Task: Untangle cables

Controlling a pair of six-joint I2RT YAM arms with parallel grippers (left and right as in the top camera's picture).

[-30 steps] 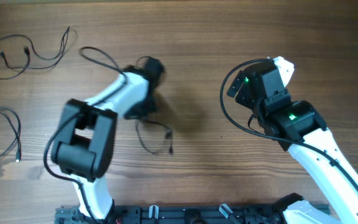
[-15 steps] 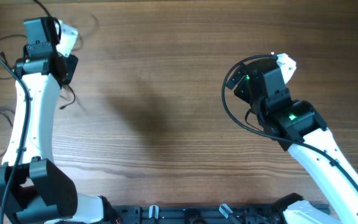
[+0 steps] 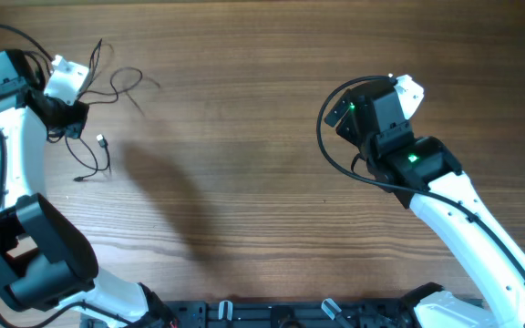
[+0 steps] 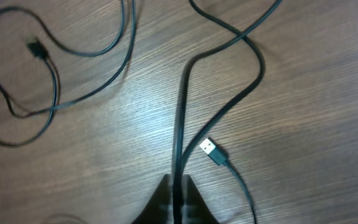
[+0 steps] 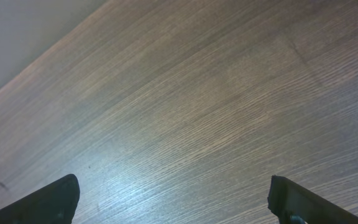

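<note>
The left pincer [image 4: 178, 190] is closed on a thin black cable [image 4: 181, 118], which runs straight out from between its fingertips. Just to the right of the tips the cable's USB plug [image 4: 211, 151] lies flat on the wooden table [image 4: 316, 93]. Farther ahead the same wire swings right, bends back and leaves the wrist view. Off to the pincer's left a second cable [image 4: 104, 56] lies in loose curves with small plugs [image 4: 35, 46] at its ends, apart from the held one here. The overhead view shows strands crossing just beyond the pincer. These wires look very light, limp and smooth-jacketed, so they should drape and slide rather than hold any shape. The plug is the only stiff part and the likeliest to snag in a loop, so a pinch on a bare straight stretch close behind it seems best. The right pincer [image 5: 173, 185] is spread wide and empty, well away from the cables.
</note>
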